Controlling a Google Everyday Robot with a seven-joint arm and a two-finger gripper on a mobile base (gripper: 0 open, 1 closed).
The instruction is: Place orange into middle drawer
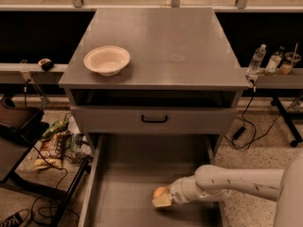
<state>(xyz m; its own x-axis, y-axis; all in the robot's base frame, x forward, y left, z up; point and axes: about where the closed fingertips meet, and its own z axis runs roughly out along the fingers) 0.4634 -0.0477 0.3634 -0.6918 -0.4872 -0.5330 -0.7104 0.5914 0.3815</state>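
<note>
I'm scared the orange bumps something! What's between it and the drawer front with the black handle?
Only bare floor of the middle drawer, in the camera view. The claw is inside that drawer, next to the orange.

One white arm [241, 182] is seen. It is stretched in from the right side, low down. It is laid almost flat and slopes a little downward toward the left. A big round joint [210, 174] is seen partway along it. Past that joint the arm gets thinner and is ended by the wrist [185, 193]. The gripper [162, 200] is pointed to the left. It is held low inside the middle drawer [123, 174], close above the floor and right of the middle. The orange [159, 191] is seen right at the gripper's tip, touching it. The wide white body [291, 193] is seen at the right edge.
</note>
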